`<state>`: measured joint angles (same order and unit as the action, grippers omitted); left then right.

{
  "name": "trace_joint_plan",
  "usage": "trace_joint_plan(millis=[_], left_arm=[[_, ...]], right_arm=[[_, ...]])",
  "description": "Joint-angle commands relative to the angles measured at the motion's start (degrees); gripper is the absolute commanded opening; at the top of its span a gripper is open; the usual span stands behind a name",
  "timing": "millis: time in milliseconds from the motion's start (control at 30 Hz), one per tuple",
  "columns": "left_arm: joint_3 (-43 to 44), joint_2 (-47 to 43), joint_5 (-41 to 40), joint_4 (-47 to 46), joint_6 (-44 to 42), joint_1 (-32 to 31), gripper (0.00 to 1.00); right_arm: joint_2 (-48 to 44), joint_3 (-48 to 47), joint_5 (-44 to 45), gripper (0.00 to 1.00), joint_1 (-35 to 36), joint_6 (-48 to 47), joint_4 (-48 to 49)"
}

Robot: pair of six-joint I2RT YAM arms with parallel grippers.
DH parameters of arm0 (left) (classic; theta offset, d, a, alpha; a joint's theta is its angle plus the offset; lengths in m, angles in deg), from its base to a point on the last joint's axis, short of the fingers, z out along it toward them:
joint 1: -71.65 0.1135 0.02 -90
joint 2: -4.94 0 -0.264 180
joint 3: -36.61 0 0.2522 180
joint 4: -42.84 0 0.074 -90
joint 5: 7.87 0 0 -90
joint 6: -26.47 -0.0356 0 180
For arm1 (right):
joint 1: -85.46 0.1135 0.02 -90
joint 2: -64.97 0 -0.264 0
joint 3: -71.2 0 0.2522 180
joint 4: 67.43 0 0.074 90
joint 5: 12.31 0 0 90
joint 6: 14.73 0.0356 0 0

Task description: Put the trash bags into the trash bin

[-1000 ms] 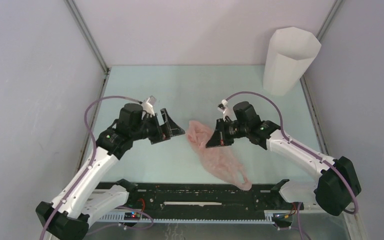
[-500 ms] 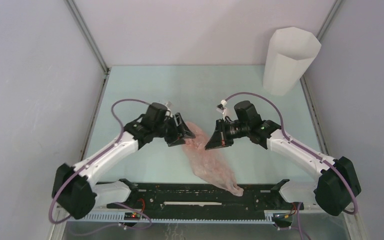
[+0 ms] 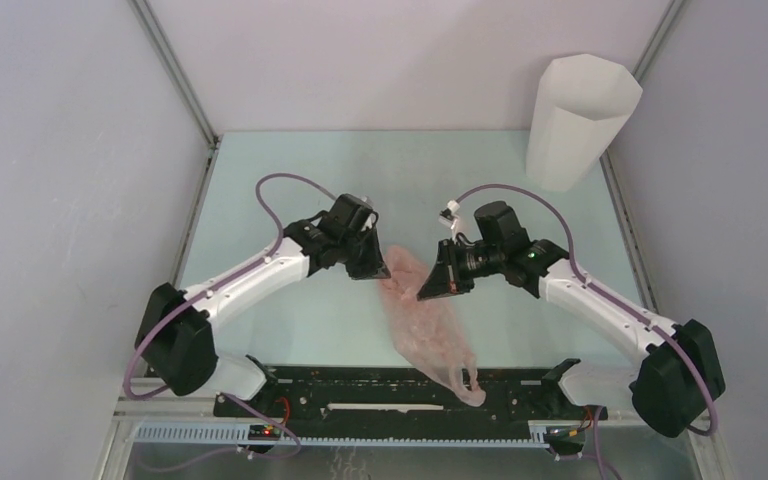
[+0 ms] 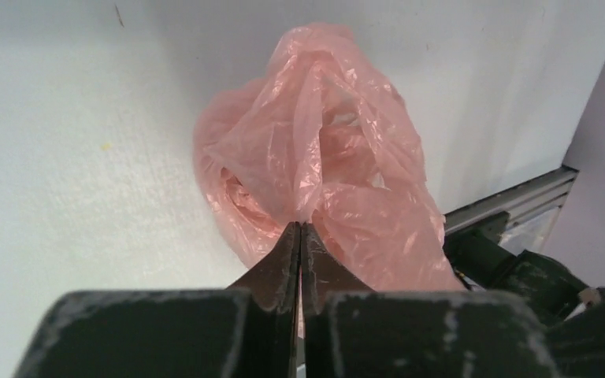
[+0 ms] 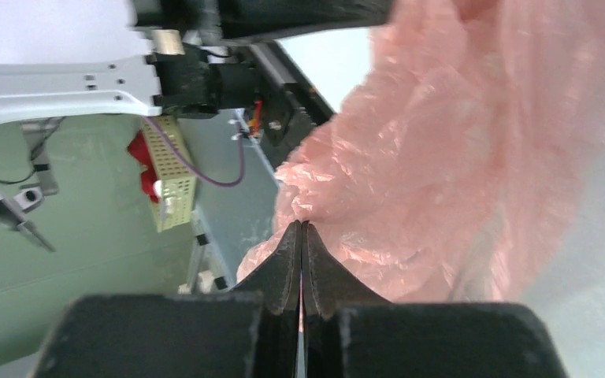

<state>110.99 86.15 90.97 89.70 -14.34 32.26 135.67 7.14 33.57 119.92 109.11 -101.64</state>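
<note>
The pale-pink trash bag [image 3: 423,322] hangs crumpled between both arms at mid-table, its tail trailing toward the near rail. My left gripper [image 3: 384,274] is shut on the bag's left upper edge; the left wrist view has the film [image 4: 323,173] pinched at the closed tips of that gripper [image 4: 300,227]. On the right upper edge my right gripper [image 3: 428,290] is shut; its wrist view shows pink film [image 5: 441,173] held at the closed tips of the gripper [image 5: 302,224]. The tall white faceted trash bin [image 3: 574,120] stands upright at the far right corner, away from both grippers.
A black mounting rail [image 3: 400,390] runs along the near edge, under the bag's tail. Grey enclosure walls [image 3: 70,150] close in on the left, right and back. The pale green table surface [image 3: 380,170] lies between the arms and the bin.
My left arm has swung right to the bag and its gripper has gone from open to shut on the film. The bag's tail has shifted slightly left. The right gripper has kept its hold.
</note>
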Motion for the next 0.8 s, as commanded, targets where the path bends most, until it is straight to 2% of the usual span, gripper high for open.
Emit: trace_joint_plan(millis=[0, 100, 233, 367, 433, 500, 600, 667, 767], left_arm=[[7.1, -3.1, -2.7, 5.1, -4.7, 0.4, 0.0], [9.3, -6.5, 0.2, 6.8, -3.3, 0.6, 0.0], [10.8, -10.9, 3.5, 6.2, 1.6, 0.7, 0.0], [11.3, -13.7, 3.8, 6.8, 8.8, 1.7, 0.0], [10.6, -14.2, 4.3, 7.0, 12.5, 2.6, 0.0], [10.0, -14.2, 4.9, 6.4, 14.3, 3.1, 0.0], [10.1, -13.9, 6.1, 6.1, 15.5, 3.3, 0.0], [10.0, -14.5, 6.6, 5.0, 15.9, 3.4, 0.0], [8.7, -16.4, 7.6, 2.0, 15.7, 4.5, 0.0]], right_arm=[[-2.1, -4.1, 5.5, 0.0, -3.3, -8.8, -9.8], [-0.1, -9.4, 15.5, 0.0, -4.8, -17.1, -20.0], [3.3, -14.1, 17.1, 0.0, -5.2, -21.7, -23.5], [5.7, -17.7, 24.7, 0.02, -4.7, -22.5, -26.8], [5.1, -20.2, 26.8, 0.16, -4.4, -22.4, -28.6], [2.5, -22.2, 27.3, 0.35, -2.9, -22.2, -27.9], [-2.2, -23.2, 28.6, 0.63, 2.5, -23.1, -23.9], [-3.3, -23.2, 28.9, 0.7, 4.6, -23.0, -21.9], [-2.4, -23.2, 26.9, 0.71, 4.1, -20.2, -22.2]])
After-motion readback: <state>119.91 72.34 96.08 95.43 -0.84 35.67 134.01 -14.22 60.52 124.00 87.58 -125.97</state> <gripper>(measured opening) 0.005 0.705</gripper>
